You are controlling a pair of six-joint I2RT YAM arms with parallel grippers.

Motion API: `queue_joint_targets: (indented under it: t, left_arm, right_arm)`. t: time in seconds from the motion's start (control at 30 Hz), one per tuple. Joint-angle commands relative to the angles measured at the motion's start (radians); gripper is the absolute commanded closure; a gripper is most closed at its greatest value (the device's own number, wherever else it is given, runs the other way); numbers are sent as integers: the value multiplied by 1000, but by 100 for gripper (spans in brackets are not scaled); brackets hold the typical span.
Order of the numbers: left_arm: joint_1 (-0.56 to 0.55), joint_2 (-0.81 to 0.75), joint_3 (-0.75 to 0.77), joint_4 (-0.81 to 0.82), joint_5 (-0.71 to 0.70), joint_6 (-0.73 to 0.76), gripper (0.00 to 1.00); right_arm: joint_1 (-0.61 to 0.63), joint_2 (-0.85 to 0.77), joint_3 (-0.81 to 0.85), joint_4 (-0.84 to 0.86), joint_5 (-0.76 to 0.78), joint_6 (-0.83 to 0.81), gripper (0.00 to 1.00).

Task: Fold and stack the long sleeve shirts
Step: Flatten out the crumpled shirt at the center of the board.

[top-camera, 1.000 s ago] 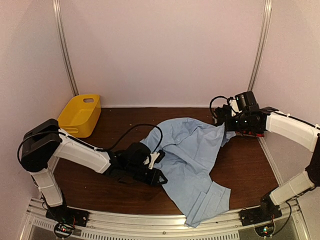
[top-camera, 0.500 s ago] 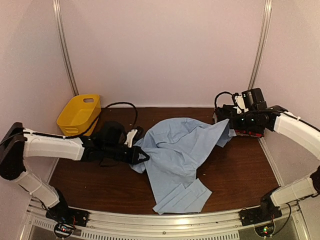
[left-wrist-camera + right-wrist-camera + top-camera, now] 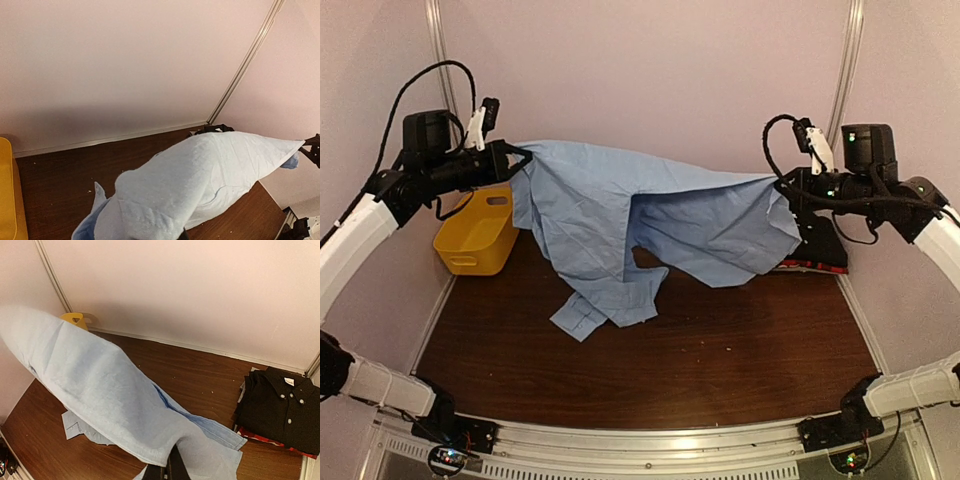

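Note:
The light blue long sleeve shirt (image 3: 650, 215) hangs stretched in the air between both grippers, high above the table. My left gripper (image 3: 520, 160) is shut on its left end, near the back left corner. My right gripper (image 3: 782, 182) is shut on its right end. A sleeve with its cuff (image 3: 585, 315) trails down onto the wood. In the left wrist view the cloth (image 3: 200, 175) covers the fingers. In the right wrist view the shirt (image 3: 100, 390) drapes over the shut gripper (image 3: 172, 467). A folded black shirt (image 3: 282, 407) lies on a red-edged one (image 3: 260, 437) at the back right.
A yellow plastic basket (image 3: 480, 232) stands at the back left, just below the left gripper. The folded pile (image 3: 817, 245) sits under the right arm by the right wall. Pale walls close in the brown table (image 3: 720, 360) on three sides.
Both arms rose and spread apart, lifting the blue shirt off the table into a hanging span. The left gripper closed on the cloth and swung up to the back left.

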Motion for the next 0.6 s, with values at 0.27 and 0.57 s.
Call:
queue_joint_targets:
  t: [0.27, 0.57]
  left_arm:
    - [6, 65, 378, -129, 31, 45, 100]
    - [6, -55, 536, -204, 47, 23, 100]
  right_arm:
    - [76, 57, 378, -130, -46, -53, 100]
    - [96, 113, 651, -221, -199, 0, 100]
